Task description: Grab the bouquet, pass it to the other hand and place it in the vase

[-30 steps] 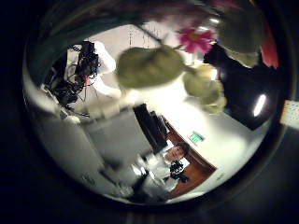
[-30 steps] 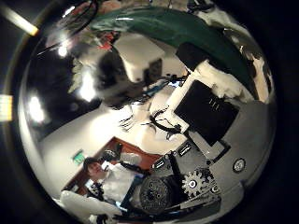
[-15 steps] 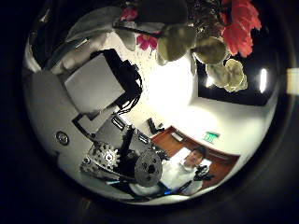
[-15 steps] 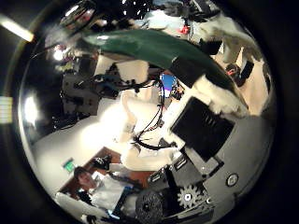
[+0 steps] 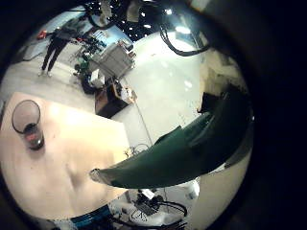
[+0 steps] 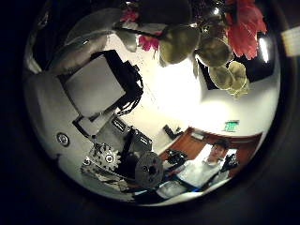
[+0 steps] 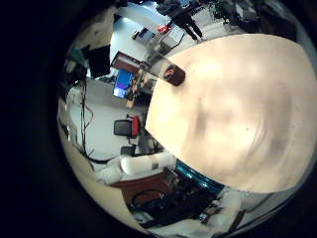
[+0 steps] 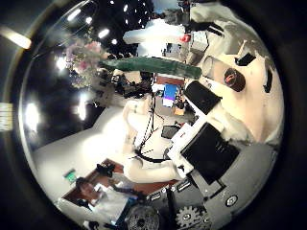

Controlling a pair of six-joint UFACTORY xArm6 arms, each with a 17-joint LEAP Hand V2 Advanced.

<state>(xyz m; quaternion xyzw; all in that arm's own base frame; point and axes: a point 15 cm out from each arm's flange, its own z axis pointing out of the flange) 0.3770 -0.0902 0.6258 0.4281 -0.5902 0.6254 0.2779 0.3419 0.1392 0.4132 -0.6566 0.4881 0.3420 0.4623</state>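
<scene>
Your left robot hand is clamped on the bouquet and holds it up off the surface. The stem runs close across that palm, and the blooms crowd the thumb-side camera. The vase stands upright on the surface, well apart from the bouquet and near the surface's edge. Your right robot hand faces the bouquet from a distance with nothing in it — you cannot tell whether its fingers are curled or relaxed.
</scene>
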